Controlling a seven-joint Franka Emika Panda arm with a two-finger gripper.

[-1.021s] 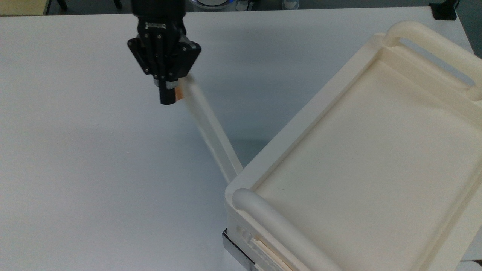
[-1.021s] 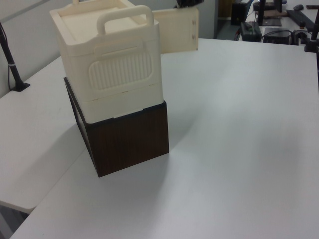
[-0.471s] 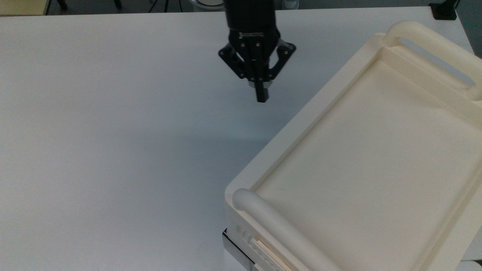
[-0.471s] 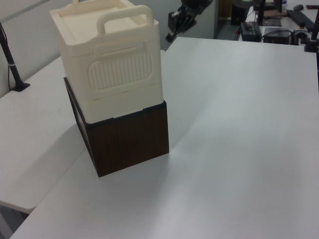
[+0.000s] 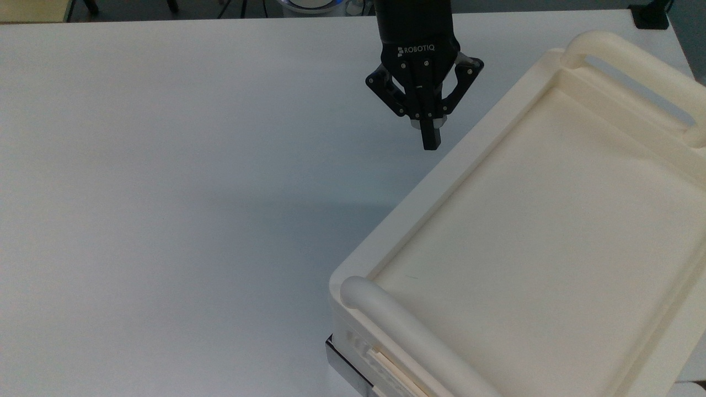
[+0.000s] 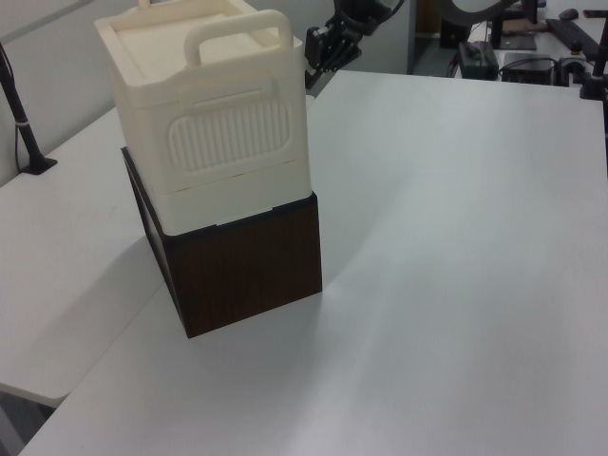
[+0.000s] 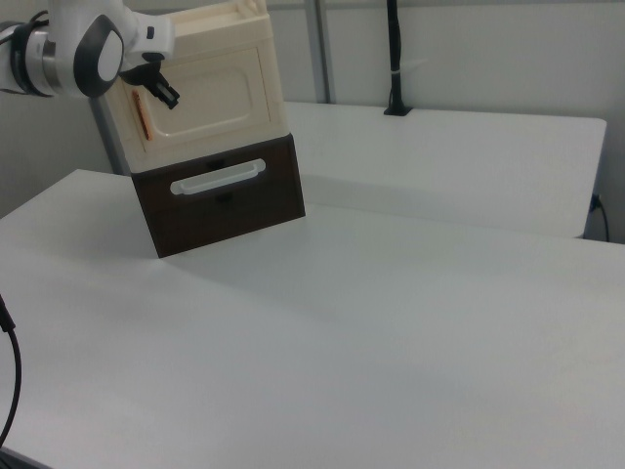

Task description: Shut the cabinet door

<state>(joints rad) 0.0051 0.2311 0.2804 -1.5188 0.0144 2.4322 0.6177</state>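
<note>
The cream-white cabinet (image 5: 441, 171) stands at the top view's right on a dark brown box (image 6: 247, 256). In the right view the cabinet door (image 7: 210, 98) lies flush against the cabinet front, its copper-orange handle (image 7: 142, 117) upright at the door's left end. My gripper (image 5: 431, 142) is shut with nothing held. It hangs just off the cabinet's long edge in the top view. In the right view the gripper (image 7: 170, 97) sits right in front of the door near the handle; I cannot tell whether it touches. In the left view the gripper (image 6: 313, 74) is beside the cabinet's far corner.
The white table (image 5: 165, 193) spreads open to the top view's left. Two thick rounded handle bars (image 5: 634, 66) (image 5: 408, 336) cross the cabinet top's ends. The brown box carries a white drawer handle (image 7: 217, 178). A black pole (image 7: 394, 59) stands on a second table behind.
The door swung from wide open to flush against the cabinet. My gripper travelled to the top view's right and a little down, ending close to the cabinet's edge.
</note>
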